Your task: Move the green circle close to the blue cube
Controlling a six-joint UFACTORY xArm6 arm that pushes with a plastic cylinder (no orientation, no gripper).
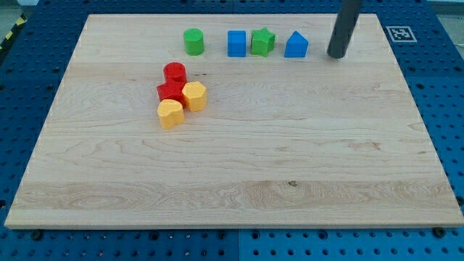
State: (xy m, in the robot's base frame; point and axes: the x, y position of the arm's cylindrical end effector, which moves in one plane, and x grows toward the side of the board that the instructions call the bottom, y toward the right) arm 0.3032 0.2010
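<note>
Wooden board [290, 188]; green circle [193, 41], blue cube [236, 43]; my tip [336, 56] bears no claw.

pale wooden table on a blue pegboard base

the table [290, 181] is light, grained wood with a small dark knot near the view's bottom. around it lies a blue perforated surface [442, 109] with rows of holes. a black-and-white square marker [398, 33] sits at the top right corner, yellow-black striped tape [10, 36] at the top left. lighting is even.

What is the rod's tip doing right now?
My tip: holding nothing, touching no block, just to the view's right of the blue triangular block.
</note>
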